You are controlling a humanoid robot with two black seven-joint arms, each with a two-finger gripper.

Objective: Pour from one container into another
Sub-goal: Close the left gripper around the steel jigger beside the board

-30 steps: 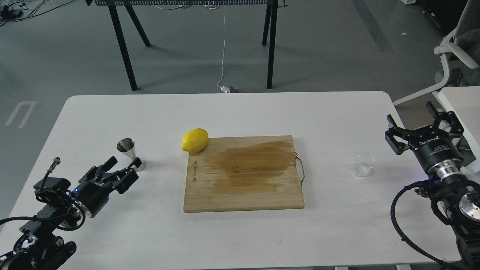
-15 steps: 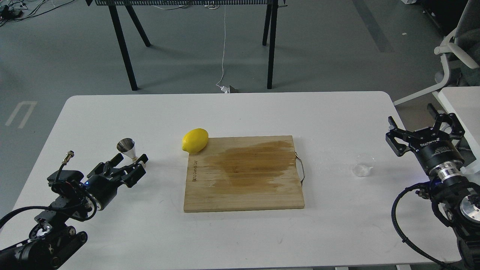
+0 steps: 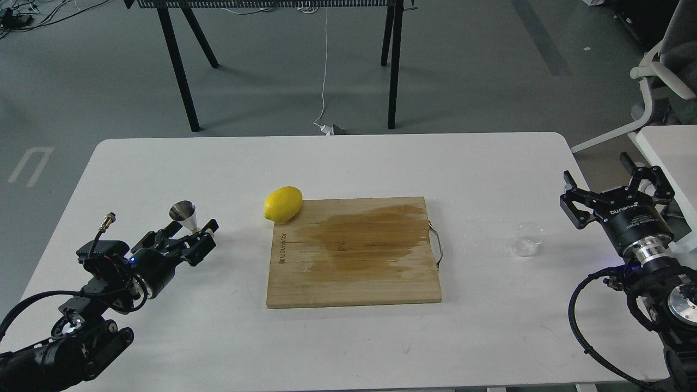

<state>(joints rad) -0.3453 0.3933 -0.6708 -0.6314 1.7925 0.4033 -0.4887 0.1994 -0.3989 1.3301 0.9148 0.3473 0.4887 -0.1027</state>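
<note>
The shiny steel jigger (image 3: 184, 213) stands upright on the left of the white table (image 3: 337, 163). My left gripper (image 3: 187, 232) is open, low over the table right in front of the jigger. One finger lies on each side of the jigger's lower cone, and its base is hidden behind them. Whether they touch it I cannot tell. The tiny clear glass cup (image 3: 529, 239) stands upright on the right of the table. My right gripper (image 3: 612, 189) is open, with nothing between its fingers, and sits apart from the cup to its right and a little farther back.
A wooden cutting board (image 3: 354, 272) with a dark wet stain and a metal handle on its right edge lies mid-table. A yellow lemon (image 3: 283, 204) rests at its far left corner. Black table legs and a cable stand on the floor behind.
My left gripper has moved forward and slightly right, closing in on the jigger until its fingers flank the lower cone. The right gripper has drifted very slightly; the cup has not moved.
</note>
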